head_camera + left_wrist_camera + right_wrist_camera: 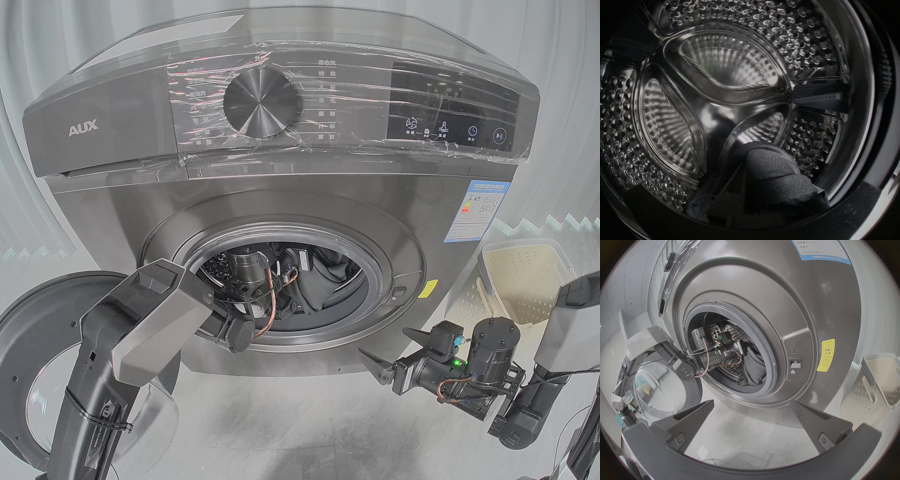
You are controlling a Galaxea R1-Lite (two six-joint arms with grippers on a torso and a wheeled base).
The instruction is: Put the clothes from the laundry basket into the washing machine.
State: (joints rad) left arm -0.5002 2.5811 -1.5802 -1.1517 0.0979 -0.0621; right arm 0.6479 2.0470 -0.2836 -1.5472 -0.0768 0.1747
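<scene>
The grey washing machine [275,187] stands with its round opening facing me. My left arm is inside the drum [718,62], and my left gripper [745,181] is shut on a dark garment [778,178]. That garment [322,275] hangs just inside the opening, to the right of the left wrist, and appears again as the dark garment [754,366] in the right wrist view. My right gripper [384,344] hovers low in front of the machine, below and right of the opening. It is open, and the right gripper [750,404] holds nothing. The cream laundry basket [525,275] leans at the right.
The machine's door [37,350] is swung open to the left, beside my left arm, and the door [659,390] has a glass bowl. The basket [878,387] stands close to the machine's right lower corner. Pale bare floor [300,419] lies in front.
</scene>
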